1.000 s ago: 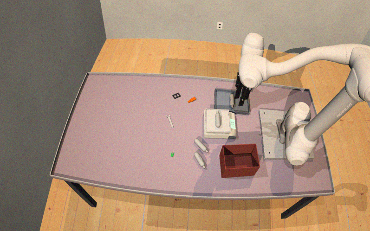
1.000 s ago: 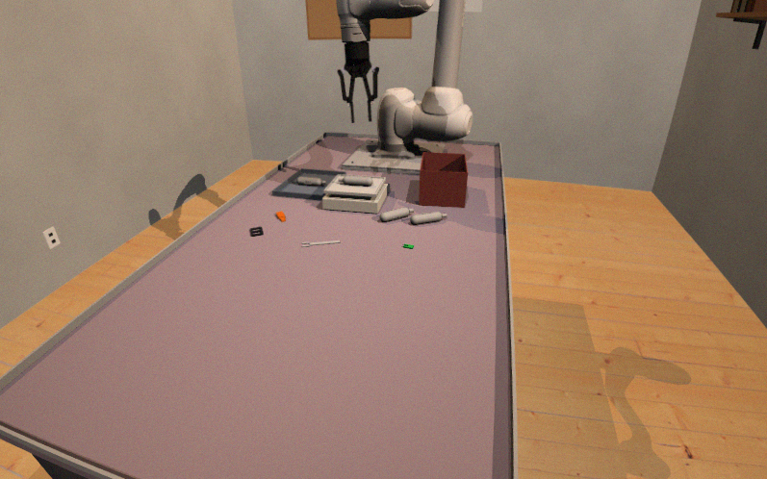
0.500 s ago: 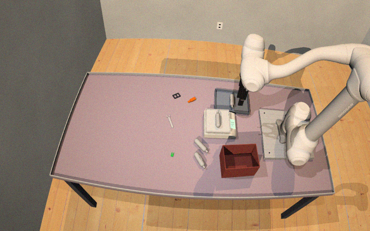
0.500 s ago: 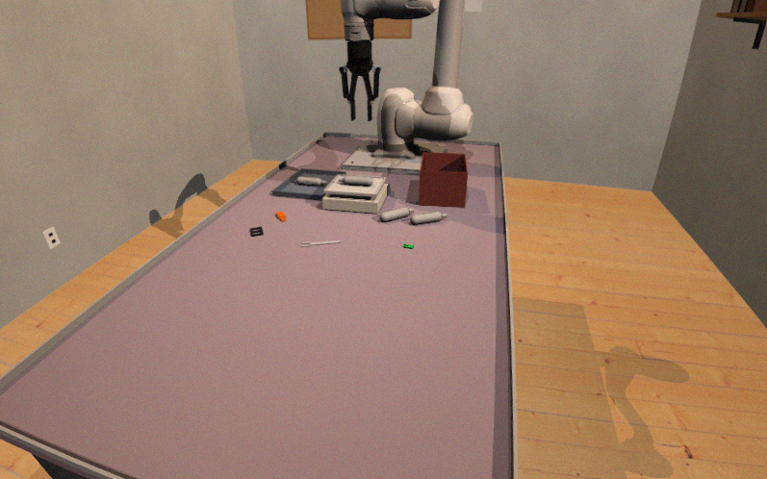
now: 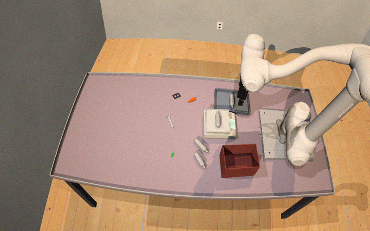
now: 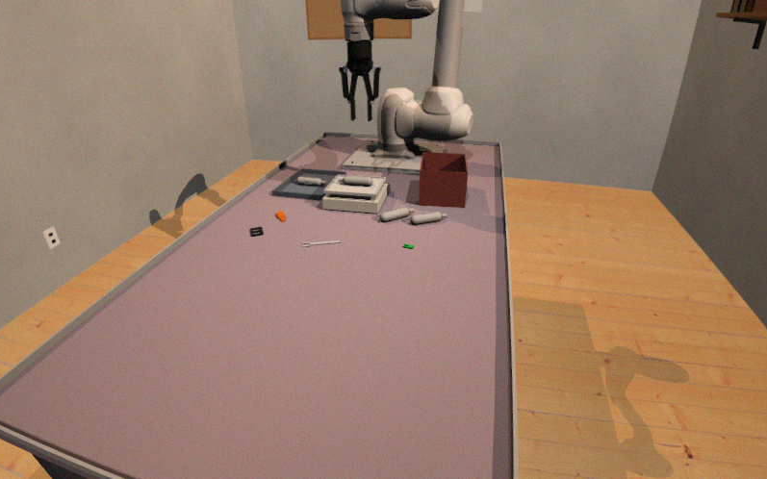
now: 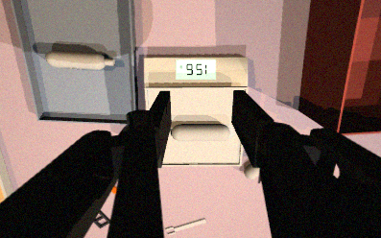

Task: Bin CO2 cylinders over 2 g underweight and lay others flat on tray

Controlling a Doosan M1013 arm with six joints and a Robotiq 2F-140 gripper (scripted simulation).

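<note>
One CO2 cylinder (image 5: 217,120) lies flat on the beige scale; it also shows in the wrist view (image 7: 201,131) below the lit display (image 7: 196,69). Another cylinder (image 5: 231,99) lies flat in the grey tray (image 5: 226,100), and it also shows in the wrist view (image 7: 77,59). Two more cylinders (image 5: 200,145) (image 5: 199,159) lie on the table left of the dark red scrap bin (image 5: 239,160). My gripper (image 6: 360,110) hangs high above the tray and scale with its fingers apart and nothing between them (image 7: 201,96).
The robot's base plate (image 5: 275,133) lies right of the scale. Small loose items lie on the table to the left: an orange piece (image 5: 191,99), a black piece (image 5: 176,95), a small wrench-like tool (image 5: 169,120) and a green piece (image 5: 172,155).
</note>
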